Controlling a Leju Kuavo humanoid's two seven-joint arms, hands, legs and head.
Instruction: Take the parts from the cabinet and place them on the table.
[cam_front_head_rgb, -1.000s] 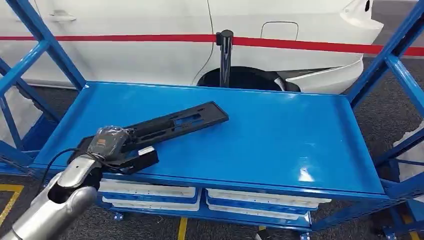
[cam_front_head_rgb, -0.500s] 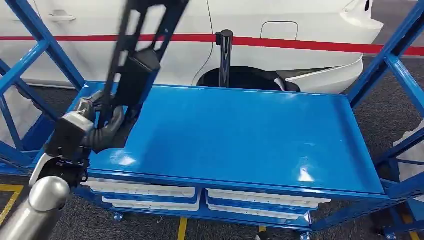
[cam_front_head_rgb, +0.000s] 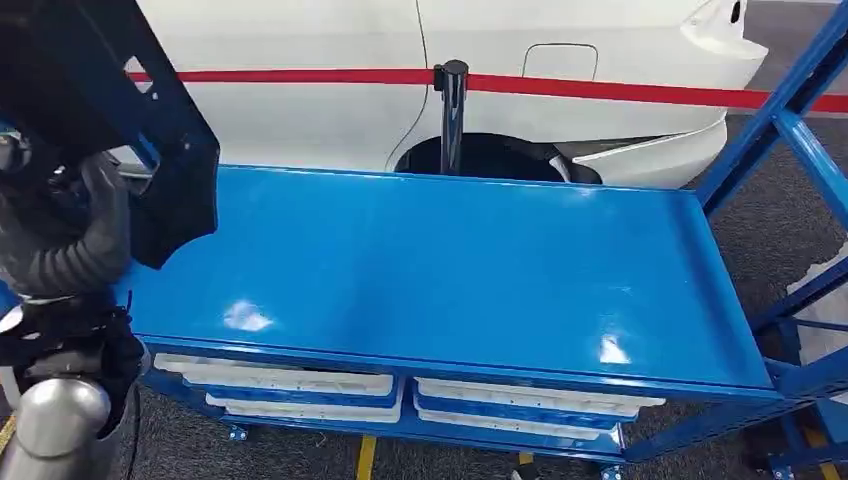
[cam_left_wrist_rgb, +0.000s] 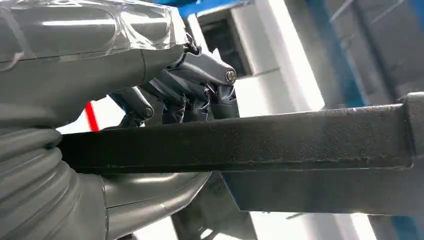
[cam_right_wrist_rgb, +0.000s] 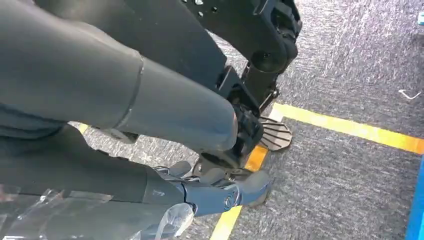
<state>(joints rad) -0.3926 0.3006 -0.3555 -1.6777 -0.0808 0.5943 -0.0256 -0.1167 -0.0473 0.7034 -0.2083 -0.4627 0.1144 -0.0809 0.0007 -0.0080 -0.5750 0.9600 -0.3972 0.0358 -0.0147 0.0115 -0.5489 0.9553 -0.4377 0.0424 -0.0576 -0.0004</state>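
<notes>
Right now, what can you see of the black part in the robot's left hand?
The black part is a long, flat, matte piece that looks like plastic, lifted clear of the blue shelf and tilted up at the picture's left. The left hand holds it, fingers wrapped over its straight edge. Its far end is out of frame.

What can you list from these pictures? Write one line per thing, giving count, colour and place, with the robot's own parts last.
Black part: one, black, long and flat, lifted above the shelf's left end.
Shelf: one, blue, top of a metal rack.
Trays: white, under the shelf.
Car: one, white, behind the rack.
Belt: one, red, stretched from the post.
Post: one, black, behind the shelf.
Floor line: yellow, on grey carpet.
Left hand: grey, grips the black part.
Right hand: grey, hangs over the floor, holding nothing.
</notes>
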